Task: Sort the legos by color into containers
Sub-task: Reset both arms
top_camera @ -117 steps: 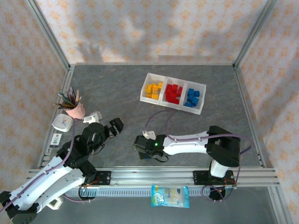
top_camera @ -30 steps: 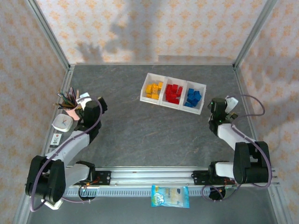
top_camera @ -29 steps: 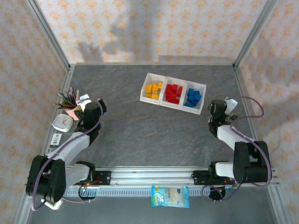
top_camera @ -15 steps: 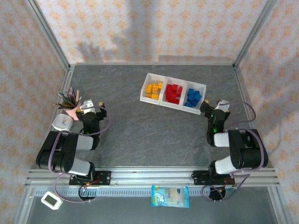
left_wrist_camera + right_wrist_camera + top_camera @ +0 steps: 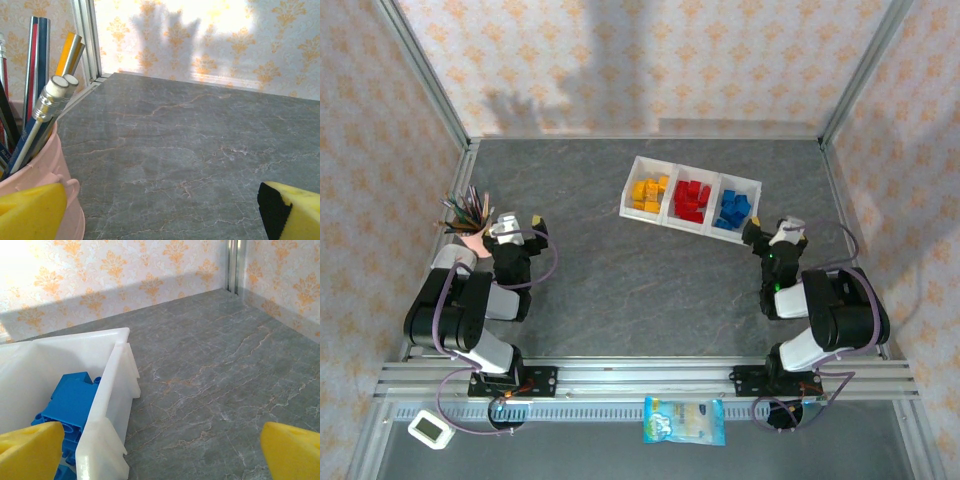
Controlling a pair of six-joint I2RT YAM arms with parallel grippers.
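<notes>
**COLLISION HAZARDS: GRIPPERS CLOSE TO TRAY AND CUP**

The right gripper [image 5: 160, 452] is released. Its yellow pads [image 5: 30, 447] sit at the lower corners of the wrist view, spread wide, with the tray's end and bare table [image 5: 210, 370] between them. The left gripper [image 5: 160, 212] is likewise released and holds nothing.

Location of task items: in the top view the legos lie in the white tray [image 5: 700, 170], upper centre of the frame. The yellow legos [image 5: 648, 190] fill the left compartment, the red legos [image 5: 692, 200] the middle and the blue legos [image 5: 732, 208] the right. The sort appears complete.

Hazard 1. The right gripper [image 5: 767, 238] stands just beside the tray's right end wall [image 5: 112, 405]. Any sweep toward the left of the frame would strike that wall, shift the tray and could spill the blue legos [image 5: 70, 400].

Hazard 2. The left gripper [image 5: 515, 232] stands just beside the pink cup [image 5: 35, 180]. Contact cannot be confirmed. A leftward swing would tip the cup and scatter the pencils [image 5: 42, 100].
</notes>
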